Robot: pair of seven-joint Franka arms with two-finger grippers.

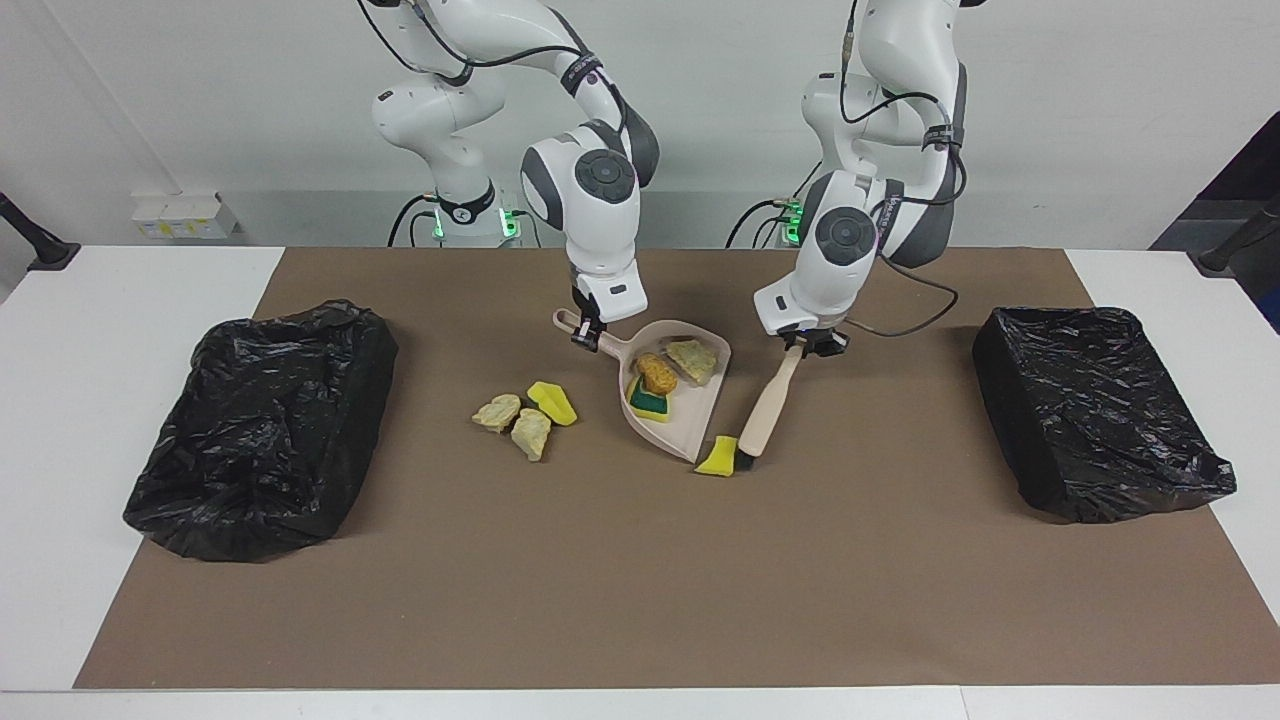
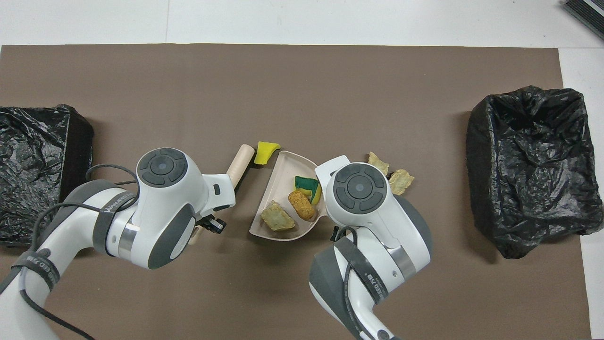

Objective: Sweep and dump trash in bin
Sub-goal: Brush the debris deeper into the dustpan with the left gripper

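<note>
Trash lies in and around a beige dustpan [image 1: 680, 415] at the middle of a brown mat on the table [image 1: 90, 330]. Three scraps [image 1: 665, 380] sit inside the pan: a beige rocky lump, an orange-brown cork-like lump and a green-backed yellow sponge bit. One yellow sponge bit [image 1: 717, 457] rests on the mat at the pan's open edge, touching the bristles of a beige brush [image 1: 765, 410]. Three more scraps [image 1: 527, 415] lie together beside the pan, toward the right arm's end. The right gripper [image 1: 588, 338] is clamped on the dustpan's handle. The left gripper [image 1: 803, 345] is clamped on the brush's handle, the brush slanting down. A black-lined bin [image 1: 1095, 410] stands at each end of the table.
</note>
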